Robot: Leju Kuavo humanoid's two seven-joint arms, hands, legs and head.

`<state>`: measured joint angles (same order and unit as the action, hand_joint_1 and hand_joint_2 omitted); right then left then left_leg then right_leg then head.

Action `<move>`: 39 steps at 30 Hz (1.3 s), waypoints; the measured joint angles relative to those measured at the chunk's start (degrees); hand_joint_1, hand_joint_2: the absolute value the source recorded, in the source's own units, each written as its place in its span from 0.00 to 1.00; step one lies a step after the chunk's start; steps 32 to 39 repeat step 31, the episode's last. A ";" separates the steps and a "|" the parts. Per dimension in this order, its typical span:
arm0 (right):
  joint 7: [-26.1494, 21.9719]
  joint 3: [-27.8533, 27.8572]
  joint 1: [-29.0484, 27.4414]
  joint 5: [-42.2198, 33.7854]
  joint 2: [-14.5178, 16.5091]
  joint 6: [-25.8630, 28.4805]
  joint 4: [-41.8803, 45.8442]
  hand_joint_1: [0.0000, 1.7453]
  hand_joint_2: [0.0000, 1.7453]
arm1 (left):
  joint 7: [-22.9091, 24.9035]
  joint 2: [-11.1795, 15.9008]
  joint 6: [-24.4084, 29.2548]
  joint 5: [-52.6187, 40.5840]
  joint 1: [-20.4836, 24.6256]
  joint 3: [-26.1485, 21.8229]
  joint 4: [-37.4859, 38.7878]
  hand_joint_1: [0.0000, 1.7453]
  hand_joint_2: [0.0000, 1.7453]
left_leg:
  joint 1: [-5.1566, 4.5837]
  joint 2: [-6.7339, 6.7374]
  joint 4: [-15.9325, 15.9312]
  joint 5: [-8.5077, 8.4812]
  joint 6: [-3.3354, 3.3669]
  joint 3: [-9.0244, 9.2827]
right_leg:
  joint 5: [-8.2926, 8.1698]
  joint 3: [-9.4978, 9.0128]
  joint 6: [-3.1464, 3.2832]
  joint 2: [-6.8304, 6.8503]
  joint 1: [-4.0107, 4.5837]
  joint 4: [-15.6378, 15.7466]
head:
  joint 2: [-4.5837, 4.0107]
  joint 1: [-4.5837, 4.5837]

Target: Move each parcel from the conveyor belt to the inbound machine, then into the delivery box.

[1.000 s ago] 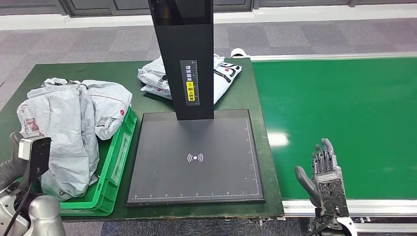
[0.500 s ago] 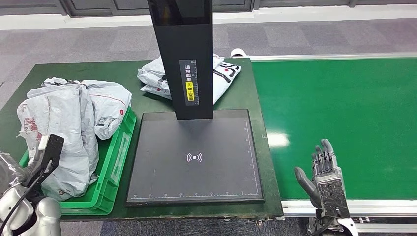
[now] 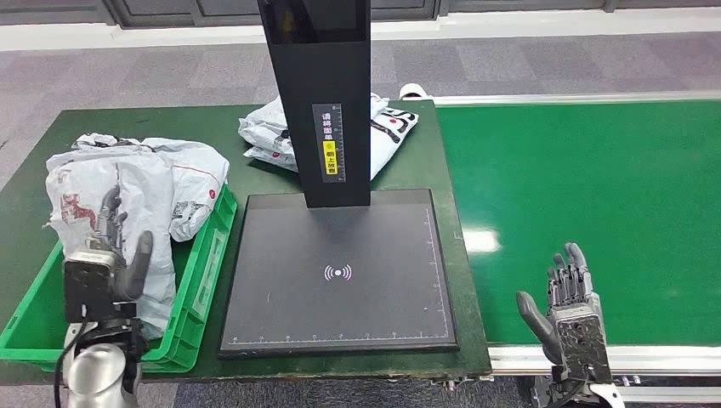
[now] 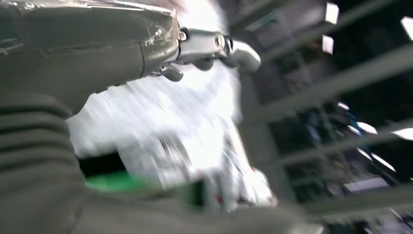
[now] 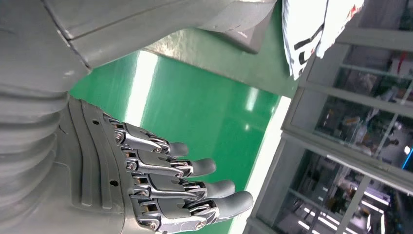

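The green conveyor belt (image 3: 595, 212) lies bare and open. The scanner's black column (image 3: 319, 102) stands over its flat pad (image 3: 340, 272), with parcels (image 3: 127, 204) heaped in the green crate (image 3: 200, 280) alongside.

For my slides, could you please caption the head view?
Left hand raised by the parcels in the green box; right hand open over the bare conveyor belt.

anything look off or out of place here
Yes: the grey parcels are heaped above the green box rim, one drooping over its edge. Two more parcels lie on the table behind the scanner post, partly hidden. The belt carries nothing.
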<state>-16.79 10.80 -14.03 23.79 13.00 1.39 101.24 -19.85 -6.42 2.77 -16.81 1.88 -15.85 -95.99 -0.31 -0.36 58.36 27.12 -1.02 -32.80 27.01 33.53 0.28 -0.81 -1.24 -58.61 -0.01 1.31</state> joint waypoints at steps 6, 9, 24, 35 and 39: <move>0.11 -0.04 0.38 -0.33 -0.08 0.99 -0.83 0.00 1.00 | -2.42 -1.44 5.56 -2.54 -3.67 8.31 -6.79 0.00 1.00 | -0.04 0.02 0.01 0.03 0.03 -0.02 | 0.00 0.02 -0.02 0.01 -0.01 0.02 | 0.01 0.02; 0.34 -0.23 0.92 -0.38 -0.08 1.00 -1.31 0.00 1.00 | -2.46 -1.91 6.67 -3.65 -5.31 13.00 -9.07 0.00 1.00 | -0.04 0.01 0.00 0.02 0.04 -0.03 | 0.01 0.01 -0.03 0.07 0.02 0.01 | -0.01 0.02; 2.05 -2.71 2.35 1.22 -0.08 -1.00 -3.58 0.00 1.00 | -0.60 -4.29 0.03 1.79 -7.69 24.78 -7.92 0.00 1.00 | -0.03 0.01 0.00 0.01 0.05 -0.04 | 0.01 0.00 -0.03 0.13 -0.03 0.01 | 0.00 0.02; 2.80 -9.80 1.91 3.44 -0.51 -1.22 -5.70 0.00 1.00 | -0.70 -5.37 -0.47 3.72 -8.03 26.17 -1.53 0.00 1.00 | -0.03 0.01 0.00 0.01 0.05 -0.03 | 0.01 0.02 -0.03 0.13 0.03 0.01 | -0.01 0.02; 2.80 -9.80 1.91 3.44 -0.51 -1.22 -5.70 0.00 1.00 | -0.70 -5.37 -0.47 3.72 -8.03 26.17 -1.53 0.00 1.00 | -0.03 0.01 0.00 0.01 0.05 -0.03 | 0.01 0.02 -0.03 0.13 0.03 0.01 | -0.01 0.02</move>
